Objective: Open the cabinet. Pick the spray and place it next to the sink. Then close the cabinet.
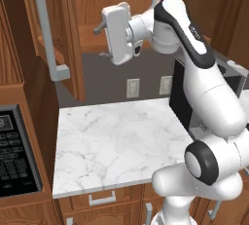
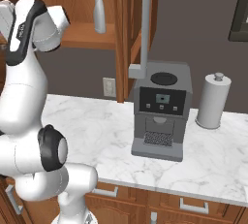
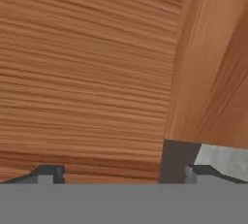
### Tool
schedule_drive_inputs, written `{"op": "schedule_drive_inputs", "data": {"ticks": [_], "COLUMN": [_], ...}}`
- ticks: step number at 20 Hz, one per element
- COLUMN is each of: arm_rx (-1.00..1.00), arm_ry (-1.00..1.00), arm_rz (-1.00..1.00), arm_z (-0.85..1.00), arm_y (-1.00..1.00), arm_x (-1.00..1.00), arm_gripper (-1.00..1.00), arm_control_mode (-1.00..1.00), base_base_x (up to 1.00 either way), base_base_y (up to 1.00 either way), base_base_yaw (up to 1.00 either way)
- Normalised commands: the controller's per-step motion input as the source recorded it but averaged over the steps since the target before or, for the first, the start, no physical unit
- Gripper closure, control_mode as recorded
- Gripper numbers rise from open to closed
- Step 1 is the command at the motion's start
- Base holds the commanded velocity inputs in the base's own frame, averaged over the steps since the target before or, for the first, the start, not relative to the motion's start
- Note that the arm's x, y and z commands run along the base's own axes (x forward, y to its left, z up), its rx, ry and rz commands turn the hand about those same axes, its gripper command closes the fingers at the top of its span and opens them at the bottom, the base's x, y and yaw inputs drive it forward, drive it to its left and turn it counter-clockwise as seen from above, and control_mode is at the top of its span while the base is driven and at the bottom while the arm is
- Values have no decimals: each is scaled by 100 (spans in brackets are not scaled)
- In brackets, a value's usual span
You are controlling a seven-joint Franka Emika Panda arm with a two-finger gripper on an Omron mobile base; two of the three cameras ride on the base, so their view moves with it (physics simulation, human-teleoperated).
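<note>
Wooden cabinet (image 1: 73,34) stands open; the spray (image 2: 99,9) waits on its shelf.
Gripper (image 1: 101,39), fingers apart and empty, hangs near the shelf's front edge, probably facing the left door's inner face. Turn the hand toward the bottle, approach level, and close on its narrow body, not the trigger, while keeping clear of the door edges.

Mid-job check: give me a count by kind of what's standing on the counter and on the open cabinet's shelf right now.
Spray bottle on the cabinet shelf: 1
Coffee machine on the counter: 1
Paper towel roll on the counter: 1
Total: 3
</note>
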Motion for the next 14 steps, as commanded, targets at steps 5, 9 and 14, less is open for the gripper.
{"op": "schedule_drive_inputs", "data": {"ticks": [5,9,14], "arm_rx": [-16,-8,-10], "arm_ry": [-38,-38,-40], "arm_rz": [-4,-5,-5], "arm_z": [20,17,12], "arm_y": [-48,-50,-46], "arm_x": [-13,-10,-14], "arm_gripper": [-100,-100,-100], "arm_control_mode": [-100,-100,-100], "base_base_x": [0,0,0], "base_base_y": [0,0,0], "base_base_yaw": [0,0,0]}}
